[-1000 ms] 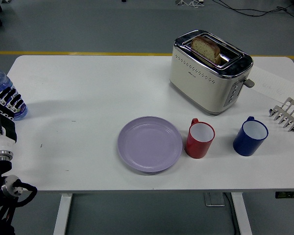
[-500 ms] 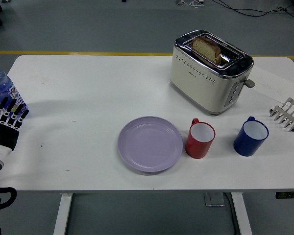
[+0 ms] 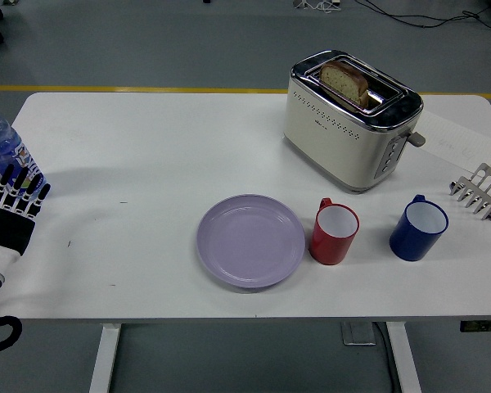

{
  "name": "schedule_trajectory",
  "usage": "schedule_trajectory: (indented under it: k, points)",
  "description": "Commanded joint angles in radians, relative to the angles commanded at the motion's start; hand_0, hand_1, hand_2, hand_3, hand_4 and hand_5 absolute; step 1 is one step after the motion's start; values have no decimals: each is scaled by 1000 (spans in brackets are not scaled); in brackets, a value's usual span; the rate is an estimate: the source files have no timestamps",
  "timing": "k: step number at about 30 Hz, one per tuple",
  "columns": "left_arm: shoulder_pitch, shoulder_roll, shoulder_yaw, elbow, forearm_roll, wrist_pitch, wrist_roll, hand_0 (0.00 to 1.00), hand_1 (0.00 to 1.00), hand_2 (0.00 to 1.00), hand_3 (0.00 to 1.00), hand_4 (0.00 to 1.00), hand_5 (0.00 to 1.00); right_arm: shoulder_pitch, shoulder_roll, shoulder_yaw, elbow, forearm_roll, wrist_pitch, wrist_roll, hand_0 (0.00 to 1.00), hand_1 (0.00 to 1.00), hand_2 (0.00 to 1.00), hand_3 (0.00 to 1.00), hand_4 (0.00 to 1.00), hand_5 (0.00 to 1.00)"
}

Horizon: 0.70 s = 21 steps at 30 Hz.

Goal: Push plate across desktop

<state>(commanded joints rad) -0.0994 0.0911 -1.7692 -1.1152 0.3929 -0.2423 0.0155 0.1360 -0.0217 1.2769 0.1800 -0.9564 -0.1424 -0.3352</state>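
Lilac plate [image 3: 251,240] sits near the table's front edge, well to the right of the left hand [image 3: 12,209] and a bit nearer the robot than its fingertips. It hasn't shifted over the last sec; nothing touches it.

What has changed: the left hand. A sec ago it was higher in view w/ more forearm showing at the table's [image 3: 147,147] left edge; half a sec ago it had dropped lower and drawn in. Now it's edged slightly right, fingers [image 3: 23,182] straight, spread a little, pointing away from the robot, holding nothing. Just beyond the fingertips stands a water bottle [image 3: 0,147], close enough to look like it overlaps them, tho contact can't be told.

Meaning for the task: push not started yet. Looks like the hand is only now settling into a flat, open pose suited to a push, w/ the whole approach to the plate yet to cover.

Just past the plate, on its far side from the hand, a red mug [image 3: 335,233] nearly touches the rim; blue mug [image 3: 418,228] further right; toaster [image 3: 350,119] w/ bread beyond those. A rightward shove would likely hit the red mug, so direction matters.

Right hand: not in view.
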Motion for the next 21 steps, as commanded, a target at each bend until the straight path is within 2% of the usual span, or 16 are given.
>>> schedule_trajectory:
  k: [21]
  points:
    - [-1, -1, -1, 7, 6, 5, 1, 551, 672, 684, 661, 523, 998, 4, -1, -1, 0, -1, 0, 0, 515, 478, 580, 544, 171, 322]
